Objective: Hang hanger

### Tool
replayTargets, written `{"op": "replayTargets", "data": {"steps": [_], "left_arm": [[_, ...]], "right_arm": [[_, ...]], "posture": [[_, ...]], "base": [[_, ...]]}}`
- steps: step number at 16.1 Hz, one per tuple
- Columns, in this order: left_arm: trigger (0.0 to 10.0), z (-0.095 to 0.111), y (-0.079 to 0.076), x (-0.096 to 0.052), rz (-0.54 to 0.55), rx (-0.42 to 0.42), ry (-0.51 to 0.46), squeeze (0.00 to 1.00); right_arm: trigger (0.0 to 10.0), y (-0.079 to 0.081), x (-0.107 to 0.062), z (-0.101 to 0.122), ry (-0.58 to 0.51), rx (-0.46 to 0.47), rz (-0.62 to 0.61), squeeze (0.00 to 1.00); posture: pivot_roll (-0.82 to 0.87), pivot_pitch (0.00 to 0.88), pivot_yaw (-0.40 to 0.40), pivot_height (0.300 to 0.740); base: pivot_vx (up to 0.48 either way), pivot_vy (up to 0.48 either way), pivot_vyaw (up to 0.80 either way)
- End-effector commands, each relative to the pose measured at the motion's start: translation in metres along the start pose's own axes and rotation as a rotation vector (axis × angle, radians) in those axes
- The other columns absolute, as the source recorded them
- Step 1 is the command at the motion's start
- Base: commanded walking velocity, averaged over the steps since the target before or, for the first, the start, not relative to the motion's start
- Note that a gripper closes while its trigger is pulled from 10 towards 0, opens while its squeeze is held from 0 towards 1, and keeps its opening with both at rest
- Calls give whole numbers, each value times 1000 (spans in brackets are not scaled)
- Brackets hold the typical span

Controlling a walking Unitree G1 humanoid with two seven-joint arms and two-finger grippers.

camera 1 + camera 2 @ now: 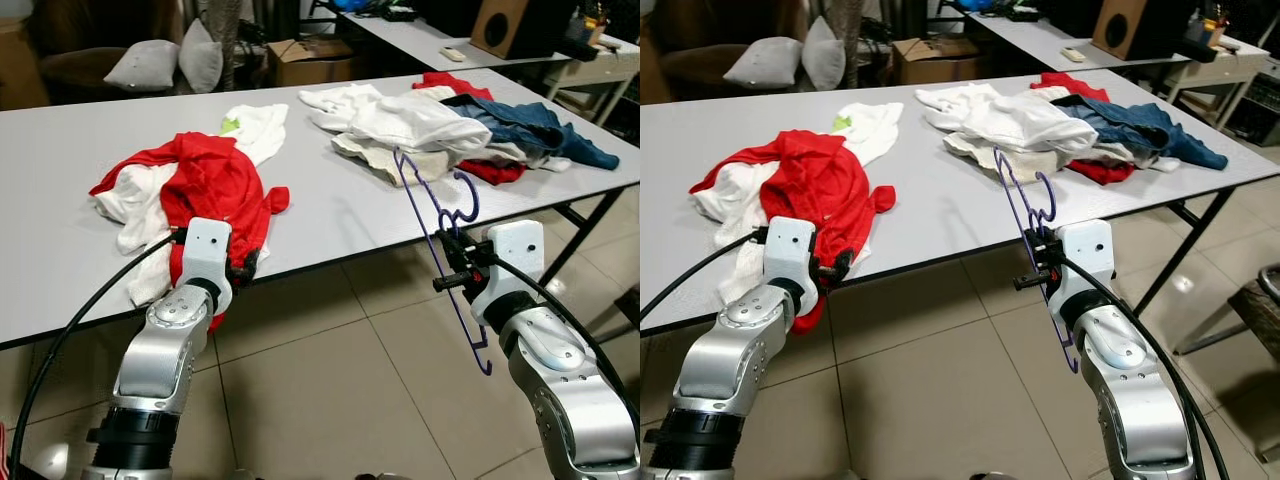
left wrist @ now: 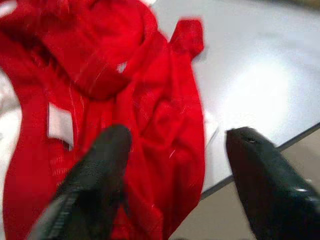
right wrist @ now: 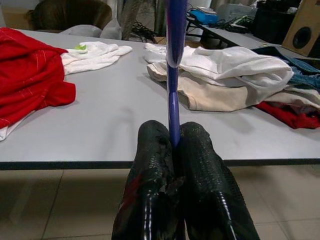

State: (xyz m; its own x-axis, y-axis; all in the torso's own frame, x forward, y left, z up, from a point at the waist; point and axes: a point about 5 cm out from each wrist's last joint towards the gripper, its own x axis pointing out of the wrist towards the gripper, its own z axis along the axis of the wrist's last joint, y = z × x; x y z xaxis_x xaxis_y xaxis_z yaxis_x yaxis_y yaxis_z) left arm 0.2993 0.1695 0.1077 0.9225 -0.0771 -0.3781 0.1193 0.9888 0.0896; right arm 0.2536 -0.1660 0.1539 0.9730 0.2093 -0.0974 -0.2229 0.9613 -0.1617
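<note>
Thin purple wire hanger (image 1: pixel 437 215), clamped upright in right end effector (image 3: pixel 174 142)

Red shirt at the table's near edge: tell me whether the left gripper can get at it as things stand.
Probably yes. The left gripper is open right over the red shirt, with nothing between them. The right gripper is shut on the purple hanger, apart from it.

hanger (image 1: pixel 437 225): showing purple, thin, at centre right of the frame
right gripper (image 3: pixel 174 142): showing glossy black fingers
left gripper (image 2: pixel 172 160): showing black fingers
red garment (image 1: pixel 210 185): showing bright red at left
table (image 1: pixel 60 150): showing pale grey
jeans (image 1: pixel 535 128): showing blue at upper right
floor (image 1: pixel 330 380): showing beige tiles
cushions (image 1: pixel 165 60): showing grey at upper left
</note>
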Motion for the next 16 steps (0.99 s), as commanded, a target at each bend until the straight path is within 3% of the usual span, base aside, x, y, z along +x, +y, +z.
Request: {"op": "replayTargets", "data": {"steps": [1,4,7,8,9,12,14,16], "left_arm": [[0,3,4,4,29,15,6,0],[0,3,6,8,44,32,13,0],[0,26,-3,6,-25,14,-158,0],[10000,41,-12,-1,-96,-21,-276,0],[10000,53,-18,-10,-136,-57,-381,0],[10000,56,-8,-16,-48,-81,-432,0],[10000,56,-7,-20,-29,-51,-446,0],[10000,57,-10,-24,-22,-37,-470,0]], "right_arm": [[10000,1,1,-1,5,-5,9,0],[10000,0,2,-1,4,-9,11,0],[10000,0,2,-1,5,-11,12,0],[10000,0,1,-1,4,-11,8,0],[10000,0,1,0,-6,-10,-9,0],[10000,-4,1,-2,2,-42,-80,0],[10000,-3,1,-2,-12,1,-67,0],[10000,1,6,1,-16,-39,-48,0]], "posture": [[6,0,-17,740],[4,0,-18,740],[4,0,-17,740],[5,0,-16,740],[2,0,-13,740],[1,0,-15,740],[8,2,-22,740],[19,0,-21,740]], "base": [[0,0,0],[0,0,0],[0,0,0],[0,0,0],[0,0,0],[0,0,0],[0,0,0],[0,-407,375]]}}
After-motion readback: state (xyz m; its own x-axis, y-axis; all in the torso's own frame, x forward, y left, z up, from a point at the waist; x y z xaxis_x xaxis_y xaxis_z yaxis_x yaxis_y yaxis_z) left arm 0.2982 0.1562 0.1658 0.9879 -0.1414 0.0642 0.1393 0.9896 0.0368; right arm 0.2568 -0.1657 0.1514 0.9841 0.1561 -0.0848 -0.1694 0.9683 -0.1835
